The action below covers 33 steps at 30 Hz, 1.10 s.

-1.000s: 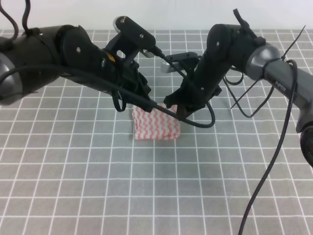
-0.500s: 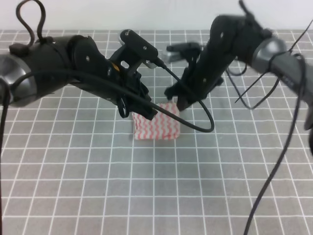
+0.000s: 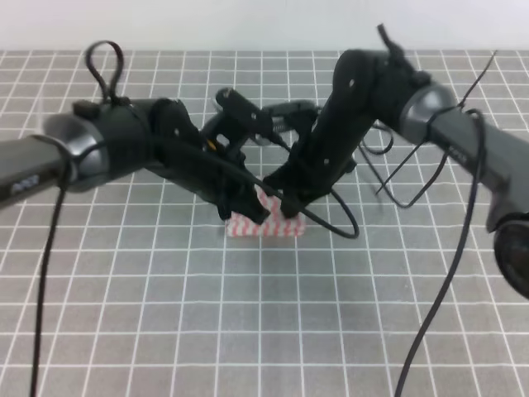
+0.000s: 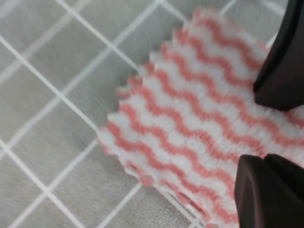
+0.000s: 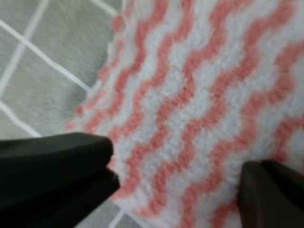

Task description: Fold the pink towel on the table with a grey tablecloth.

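The pink towel [image 3: 266, 225] lies folded into a small rectangle on the table with a grey tablecloth [image 3: 165, 314], at its middle. Both arms are down over it and hide its back half. My left gripper [image 3: 246, 207] sits at its left back part. In the left wrist view the left gripper [image 4: 280, 133] has its fingers apart, with the striped towel [image 4: 190, 118] showing between them. My right gripper [image 3: 289, 207] is at the right back part. In the right wrist view the right gripper [image 5: 175, 180] is wide open, low over the towel [image 5: 199, 95].
Black cables [image 3: 463, 248] hang from the right arm over the right side of the table. A cable loop [image 3: 103, 62] sticks up from the left arm. The white grid lines run across the whole cloth.
Both grippers have come forward and down onto the towel after lifting briefly above its back edge. The towel has stayed in place, with more of it now hidden.
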Motion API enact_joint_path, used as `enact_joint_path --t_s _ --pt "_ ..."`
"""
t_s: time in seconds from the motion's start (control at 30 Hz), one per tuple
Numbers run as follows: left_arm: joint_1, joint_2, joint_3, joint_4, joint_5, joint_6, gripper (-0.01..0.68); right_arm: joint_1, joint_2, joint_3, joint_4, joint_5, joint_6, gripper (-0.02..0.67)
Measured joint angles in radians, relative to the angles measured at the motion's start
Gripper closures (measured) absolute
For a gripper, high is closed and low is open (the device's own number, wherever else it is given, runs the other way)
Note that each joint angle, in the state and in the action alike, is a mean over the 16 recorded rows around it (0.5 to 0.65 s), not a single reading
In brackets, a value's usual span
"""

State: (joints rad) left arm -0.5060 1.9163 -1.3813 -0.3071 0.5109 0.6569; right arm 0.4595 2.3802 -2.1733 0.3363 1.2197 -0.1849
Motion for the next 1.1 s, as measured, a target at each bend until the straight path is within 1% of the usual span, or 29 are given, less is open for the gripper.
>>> enact_joint_path --t_s 0.33,0.57,0.8,0.93,1.1 --pt "0.000 0.097 -0.001 -0.004 -0.003 -0.003 0.673 0.010 -0.005 0.001 -0.023 -0.001 0.000 0.666" --pt "-0.001 0.083 -0.004 -0.012 -0.003 -0.014 0.673 0.010 -0.089 0.003 -0.067 -0.005 0.000 0.666" --pt "0.002 -0.063 -0.003 -0.012 0.003 -0.034 0.673 0.009 -0.245 0.003 -0.092 -0.033 0.000 0.666" --pt "0.011 -0.204 0.016 -0.004 0.005 -0.062 0.673 0.010 -0.339 0.002 -0.091 -0.056 0.000 0.666" --pt "0.024 -0.399 0.083 0.024 0.002 -0.117 0.672 0.016 -0.471 0.000 -0.078 -0.091 -0.006 0.666"
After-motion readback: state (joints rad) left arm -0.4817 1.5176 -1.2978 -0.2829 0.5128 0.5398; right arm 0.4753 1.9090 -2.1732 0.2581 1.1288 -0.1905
